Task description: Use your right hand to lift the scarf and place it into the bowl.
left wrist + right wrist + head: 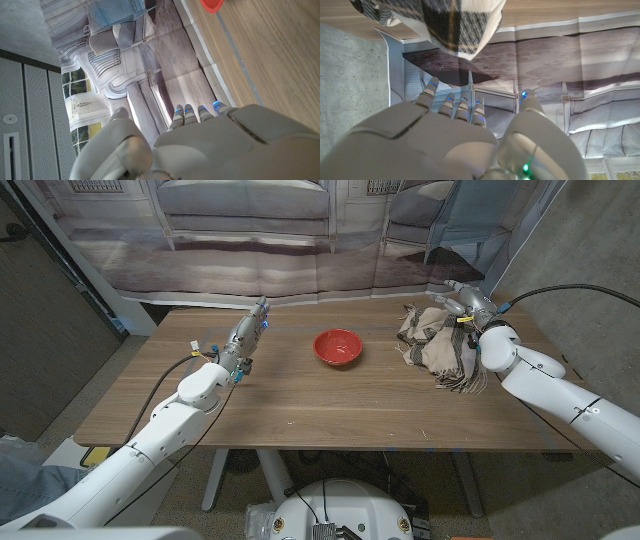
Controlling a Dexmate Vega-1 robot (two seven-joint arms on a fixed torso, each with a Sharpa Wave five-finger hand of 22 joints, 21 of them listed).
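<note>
A red bowl [337, 347] stands at the middle of the wooden table [330, 415]; its rim also shows in the left wrist view [212, 4]. To its right lies a crumpled beige and dark plaid scarf [438, 345] with a fringe toward the front. My right hand [465, 302] hovers at the scarf's far edge, fingers apart, holding nothing. In the right wrist view the scarf [455, 20] lies on the table below that hand [460, 140], whose fingers are spread and apart from the cloth. My left hand [248, 335] stands left of the bowl with straight fingers and nothing in it [200, 145].
A printed backdrop [300, 240] hangs right behind the table's far edge. A grey wall [590, 250] rises at the right. A black cable [560, 290] runs to my right wrist. Bare wood lies between bowl and scarf.
</note>
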